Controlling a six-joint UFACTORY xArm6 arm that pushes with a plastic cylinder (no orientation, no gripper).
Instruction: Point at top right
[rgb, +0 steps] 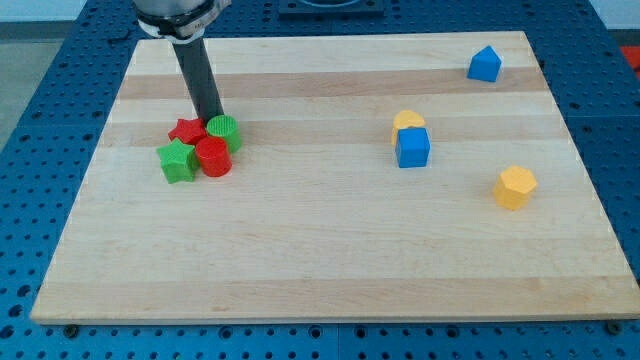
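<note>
My tip (213, 119) is at the view's upper left, touching or just behind a tight cluster of blocks. The cluster holds a red star (186, 129), a green cylinder (224, 132), a red cylinder (213, 157) and a green star (177, 160). The tip stands between the red star and the green cylinder, at their top side. At the view's top right corner sits a blue triangle block (484, 64), far from the tip.
A yellow half-round block (408, 121) touches the top of a blue cube (412, 148) right of centre. A yellow hexagon block (515, 187) lies at the right. The wooden board (320, 260) rests on a blue perforated table.
</note>
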